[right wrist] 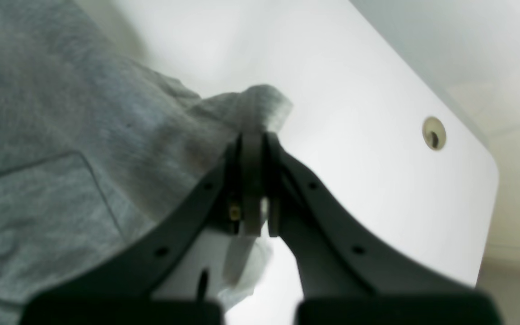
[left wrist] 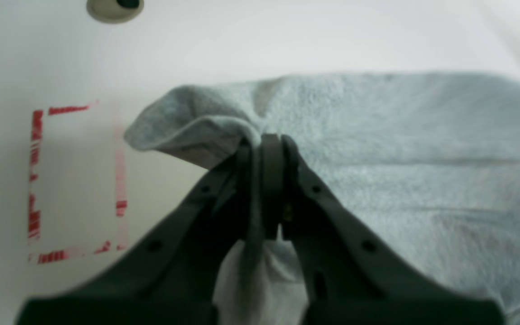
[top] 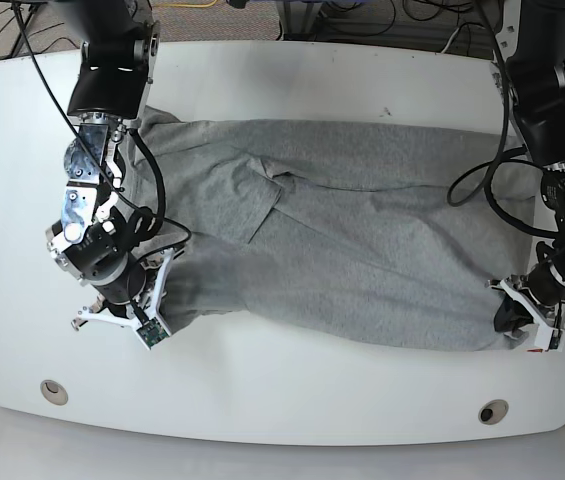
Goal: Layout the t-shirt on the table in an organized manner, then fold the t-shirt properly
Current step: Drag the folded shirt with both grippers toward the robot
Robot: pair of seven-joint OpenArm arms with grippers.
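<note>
The grey t-shirt (top: 342,240) lies stretched sideways across the white table (top: 292,390), plain side up, with a sleeve folded over near its left part. My left gripper (left wrist: 266,144) is shut on a corner of the t-shirt (left wrist: 377,149), at the base view's right (top: 514,315). A bunched edge of the t-shirt (right wrist: 106,135) sits pinched in my right gripper (right wrist: 253,140), which is shut at the base view's left (top: 157,290). Both held corners sit just above the table near the front edge.
A red-and-white tape mark (left wrist: 75,180) lies beside the left gripper. Grommet holes sit near the front edge at left (top: 53,390) and right (top: 492,411). Cables run behind the table's far edge. The right arm (top: 107,90) leans over the shirt's left end.
</note>
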